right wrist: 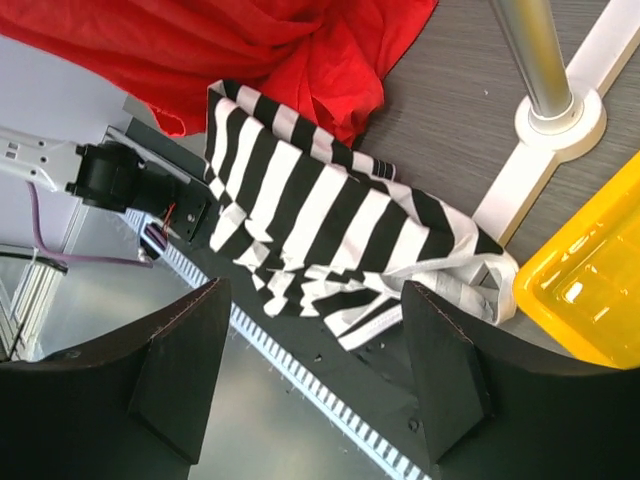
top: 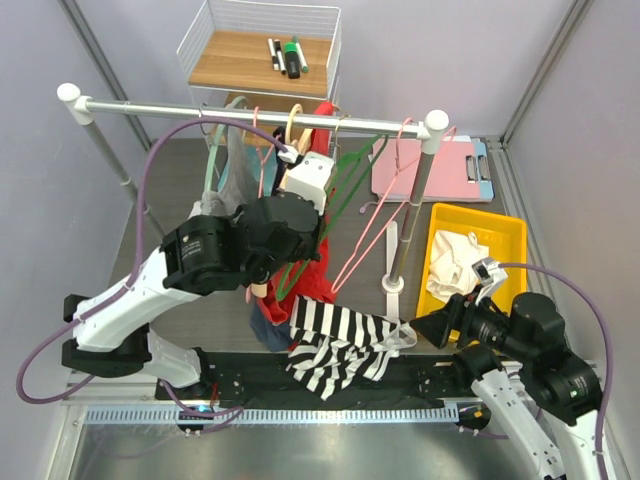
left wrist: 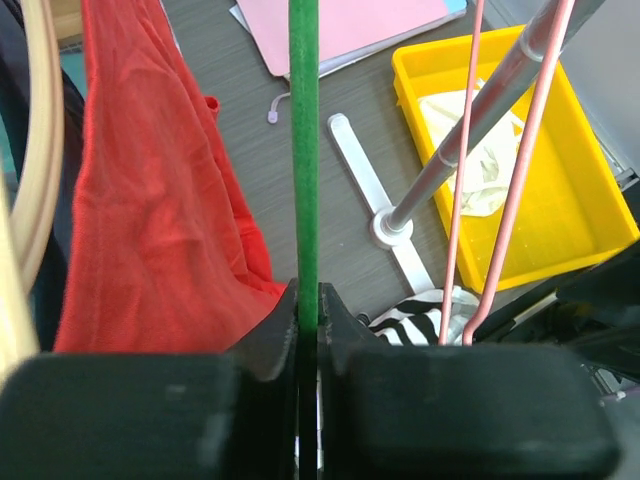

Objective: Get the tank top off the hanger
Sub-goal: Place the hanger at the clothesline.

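Left jaws clamp green hanger (left wrist: 304,150); right jaws wide.

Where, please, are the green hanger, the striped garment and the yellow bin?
green hanger (left wrist: 304,150): left wrist view, its straight bar.
striped garment (right wrist: 320,220): right wrist view, mid fabric.
yellow bin (top: 505,265): top external view, table top.

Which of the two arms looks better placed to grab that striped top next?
The right, probably. The right gripper hangs open to the right of the striped tank top, which shows between its fingers. The left gripper is shut on the green hanger, so it is not free.
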Robot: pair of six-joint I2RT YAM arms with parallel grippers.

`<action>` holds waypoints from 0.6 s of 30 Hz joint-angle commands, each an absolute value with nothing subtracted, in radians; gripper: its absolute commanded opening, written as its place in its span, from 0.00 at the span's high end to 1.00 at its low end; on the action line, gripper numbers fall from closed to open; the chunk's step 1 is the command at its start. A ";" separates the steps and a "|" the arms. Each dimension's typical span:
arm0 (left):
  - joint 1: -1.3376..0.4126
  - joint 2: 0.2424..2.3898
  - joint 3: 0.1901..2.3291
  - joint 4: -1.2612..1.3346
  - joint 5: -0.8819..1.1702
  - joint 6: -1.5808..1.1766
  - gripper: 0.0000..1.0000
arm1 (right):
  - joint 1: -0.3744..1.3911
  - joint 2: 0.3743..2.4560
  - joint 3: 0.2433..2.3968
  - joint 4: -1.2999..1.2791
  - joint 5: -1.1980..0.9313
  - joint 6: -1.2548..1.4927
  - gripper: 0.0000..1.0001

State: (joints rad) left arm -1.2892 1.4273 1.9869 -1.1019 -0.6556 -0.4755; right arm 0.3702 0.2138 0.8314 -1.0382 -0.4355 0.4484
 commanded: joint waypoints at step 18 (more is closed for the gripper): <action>-1.287 1.039 1.708 -0.896 -0.375 -0.552 0.15 | 0.354 0.431 0.546 -0.436 -0.543 0.580 0.00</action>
State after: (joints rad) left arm -1.2888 1.1038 1.7569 -1.0039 -0.4965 -0.5358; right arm 0.3492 0.3920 0.5758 -0.5999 -0.5110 0.5369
